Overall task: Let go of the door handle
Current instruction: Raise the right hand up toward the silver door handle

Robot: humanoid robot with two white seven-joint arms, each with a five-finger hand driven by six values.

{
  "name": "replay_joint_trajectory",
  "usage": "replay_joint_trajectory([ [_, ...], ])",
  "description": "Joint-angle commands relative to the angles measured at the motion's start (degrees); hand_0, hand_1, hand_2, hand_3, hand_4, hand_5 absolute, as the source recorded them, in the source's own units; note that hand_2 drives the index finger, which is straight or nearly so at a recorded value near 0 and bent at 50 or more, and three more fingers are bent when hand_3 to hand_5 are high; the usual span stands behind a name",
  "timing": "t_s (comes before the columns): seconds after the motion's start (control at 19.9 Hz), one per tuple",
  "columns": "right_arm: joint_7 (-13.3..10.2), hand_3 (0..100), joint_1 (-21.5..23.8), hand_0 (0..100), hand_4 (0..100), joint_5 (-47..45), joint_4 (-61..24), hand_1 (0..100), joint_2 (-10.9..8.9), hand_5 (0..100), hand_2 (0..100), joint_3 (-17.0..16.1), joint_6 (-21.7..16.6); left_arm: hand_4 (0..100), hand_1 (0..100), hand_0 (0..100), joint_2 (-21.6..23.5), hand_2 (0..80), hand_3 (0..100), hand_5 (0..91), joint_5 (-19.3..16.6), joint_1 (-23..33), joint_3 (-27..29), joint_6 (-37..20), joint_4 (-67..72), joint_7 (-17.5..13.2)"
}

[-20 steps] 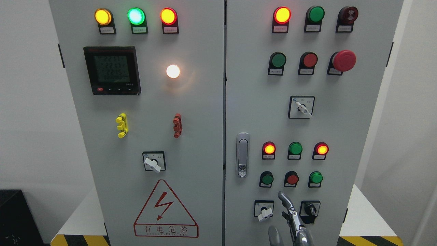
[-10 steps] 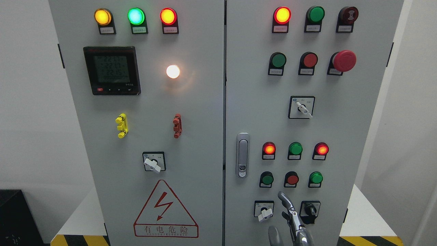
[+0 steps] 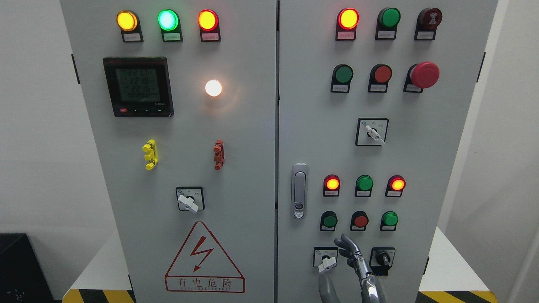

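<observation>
The silver door handle (image 3: pixel 299 191) sits upright and flush on the left edge of the grey cabinet's right door (image 3: pixel 442 168). Nothing touches it. My right hand (image 3: pixel 346 257) rises from the bottom edge, below and to the right of the handle, in front of the lowest row of switches. Its metal fingers (image 3: pixel 342 243) are loosely spread and hold nothing. The thumb (image 3: pixel 327 289) points up just under the white rotary switch (image 3: pixel 326 259). The left arm does not show.
Both cabinet doors look closed, with a narrow seam (image 3: pixel 277 126) between them. Around the hand are a black selector knob (image 3: pixel 382 257) and green and red push buttons (image 3: pixel 360 220). A red emergency stop (image 3: pixel 424 74) sticks out at the upper right.
My right hand has shifted a little to the left and its fingers have fanned out more; the thumb now sits under the white switch. The handle and doors have not moved.
</observation>
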Motion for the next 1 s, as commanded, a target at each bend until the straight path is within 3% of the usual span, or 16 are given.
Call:
replay_joint_trajectory([
  [0.0,-0.2,89,-1.1,47,90,12.9,2.3,40,0.0,93,0,0.3,-0.3,1,0,0,0.0,2.4,8,0.0,0.0,0.0,-1.1,0.0,-1.0,0.0],
  [0.2,-0.3,97,-2.6,47,95,23.7,3.8,39,0.0,98,0,0.5,-0.9,1,0,0,0.0,2.5,8,0.0,0.0,0.0,-1.1,0.0,-1.0,0.1],
  [0.4,-0.3,97,-4.8,46,94,33.7,6.6,38,0.0,98,0,0.7,-1.4,1,0,0,0.0,2.4,8,0.0,0.0,0.0,-1.1,0.0,-0.9,0.1],
  [0.95,-0.8,100,-9.4,43,92,45.1,11.9,36,-0.09,98,0,1.8,-1.4,1,0,0,0.0,2.5,8,0.0,0.0,0.0,-1.1,0.0,-1.0,0.1],
])
